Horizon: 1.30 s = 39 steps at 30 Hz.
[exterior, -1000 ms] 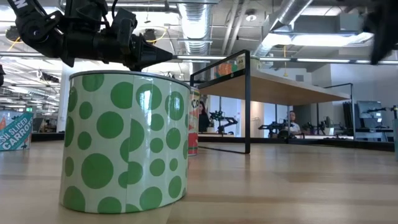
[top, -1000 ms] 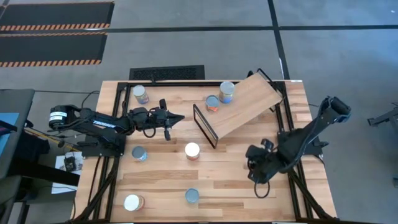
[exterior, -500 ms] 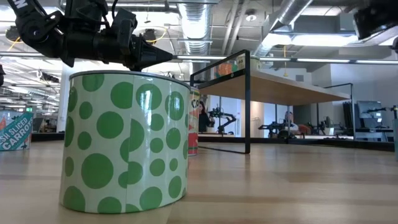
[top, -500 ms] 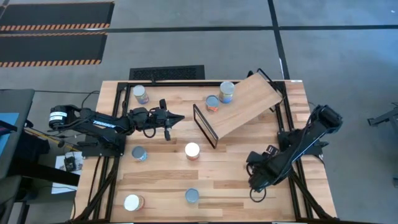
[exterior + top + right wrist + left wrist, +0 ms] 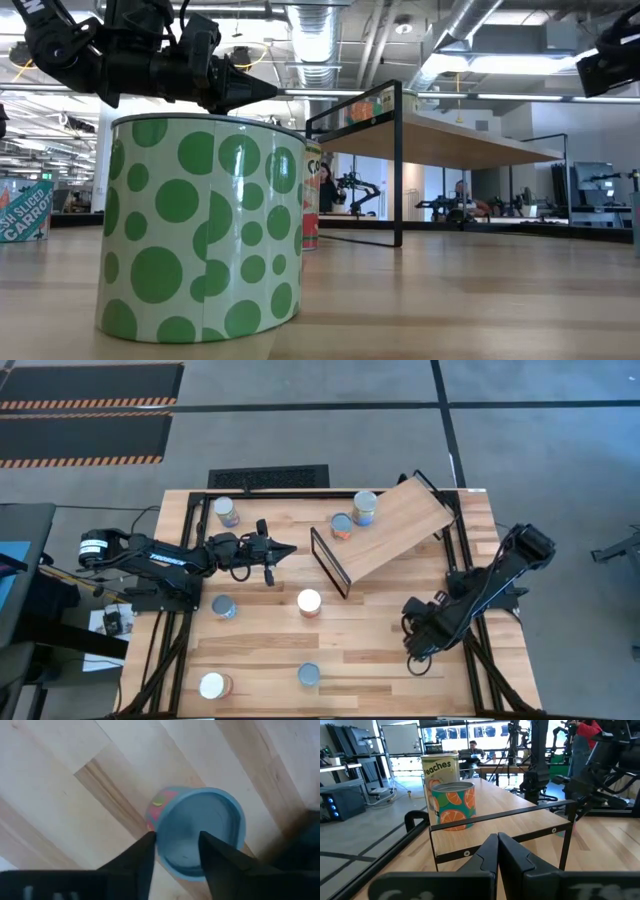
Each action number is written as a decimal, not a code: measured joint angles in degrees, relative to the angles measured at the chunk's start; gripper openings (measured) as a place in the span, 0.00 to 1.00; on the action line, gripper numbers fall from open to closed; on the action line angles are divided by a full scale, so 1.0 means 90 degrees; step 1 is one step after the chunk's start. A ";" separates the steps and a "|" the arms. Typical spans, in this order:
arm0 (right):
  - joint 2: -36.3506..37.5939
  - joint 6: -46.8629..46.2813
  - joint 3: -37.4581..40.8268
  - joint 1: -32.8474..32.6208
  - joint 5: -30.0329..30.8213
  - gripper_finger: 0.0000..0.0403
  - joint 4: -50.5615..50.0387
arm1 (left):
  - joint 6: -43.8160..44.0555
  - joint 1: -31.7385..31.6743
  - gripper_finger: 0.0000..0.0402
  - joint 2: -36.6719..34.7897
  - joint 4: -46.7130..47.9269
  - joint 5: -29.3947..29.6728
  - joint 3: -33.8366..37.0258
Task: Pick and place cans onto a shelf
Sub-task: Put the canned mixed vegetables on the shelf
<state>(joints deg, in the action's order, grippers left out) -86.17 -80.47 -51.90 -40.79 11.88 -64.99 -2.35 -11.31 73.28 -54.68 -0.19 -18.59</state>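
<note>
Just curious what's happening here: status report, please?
Left gripper shut, by shelf. Right gripper open over can. Two cans shelved. Nothing in the way.

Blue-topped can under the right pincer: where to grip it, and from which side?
Grip the blue-topped can across its round side wall, just below the rim, coming straight down from above. It stands upright on the table, its flat top facing the right pincer, whose open fingers have yet to line up on either side. Being round, any angle across the middle works. The left pincer waits beside the shelf.
</note>
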 joint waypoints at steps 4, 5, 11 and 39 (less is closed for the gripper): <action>-0.0011 0.0294 0.0000 0.0080 -0.0012 0.23 0.0133 | 0.0000 0.0000 0.00 0.0000 -0.0001 -0.0001 0.0000; -0.0016 0.0402 0.0000 0.0113 -0.0030 0.18 0.0182 | 0.0000 0.0000 0.00 0.0000 -0.0002 -0.0002 0.0000; 0.0155 0.1319 -0.0206 0.0476 -0.0057 0.04 0.0487 | 0.0000 0.0000 0.00 0.0000 -0.0002 0.0000 0.0000; 0.0617 0.9812 -0.3782 0.7498 0.0205 0.05 -0.1016 | -0.0002 -0.0005 0.00 0.0000 0.0005 0.0056 0.0000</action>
<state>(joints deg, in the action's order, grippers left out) -80.62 7.84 -85.94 26.69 13.72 -74.13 -2.37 -11.35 73.28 -54.63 0.32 -18.59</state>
